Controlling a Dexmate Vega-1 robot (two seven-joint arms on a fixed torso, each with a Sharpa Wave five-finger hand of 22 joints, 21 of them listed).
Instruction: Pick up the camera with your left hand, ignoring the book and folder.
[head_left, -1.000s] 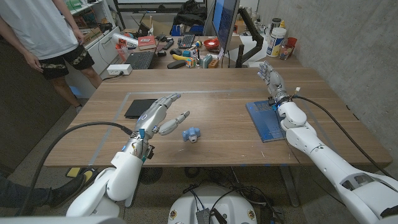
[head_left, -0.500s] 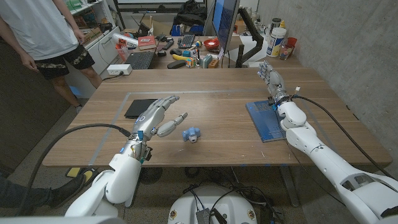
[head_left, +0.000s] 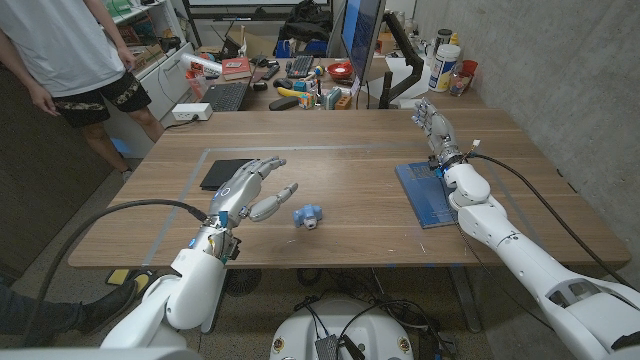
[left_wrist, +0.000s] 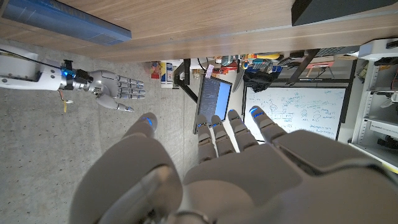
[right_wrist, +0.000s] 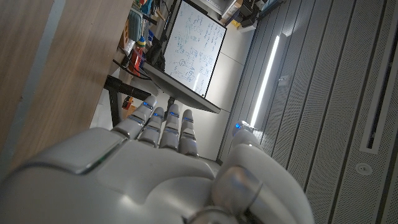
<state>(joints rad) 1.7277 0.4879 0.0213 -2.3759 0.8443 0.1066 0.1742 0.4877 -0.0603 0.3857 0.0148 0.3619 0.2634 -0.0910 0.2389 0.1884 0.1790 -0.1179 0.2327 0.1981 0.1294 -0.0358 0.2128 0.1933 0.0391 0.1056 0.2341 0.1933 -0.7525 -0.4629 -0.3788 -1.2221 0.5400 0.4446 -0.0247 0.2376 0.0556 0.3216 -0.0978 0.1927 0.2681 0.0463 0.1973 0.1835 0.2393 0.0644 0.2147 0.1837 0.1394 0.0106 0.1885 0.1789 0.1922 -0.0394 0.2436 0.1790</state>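
A small blue toy camera (head_left: 308, 216) lies on the wooden table (head_left: 340, 170) near the front middle. My left hand (head_left: 250, 187) hangs above the table just left of the camera, fingers spread and holding nothing; its thumb points toward the camera. My right hand (head_left: 432, 120) is raised above the far end of a blue folder (head_left: 428, 193) at the right, fingers straight and apart. In the left wrist view my left hand (left_wrist: 217, 162) fills the foreground, with my right hand (left_wrist: 115, 90), the blue folder (left_wrist: 65, 18) and the black book (left_wrist: 345, 9) beyond it.
A black book (head_left: 226, 174) lies at the left, behind my left hand. A person (head_left: 75, 50) stands past the table's far left corner. A cluttered desk with a laptop (head_left: 225, 96) and a monitor (head_left: 360, 35) stands behind the table.
My left hand has drawn back slightly to the left, away from the camera. The camera, book, folder and right hand stay where they were.
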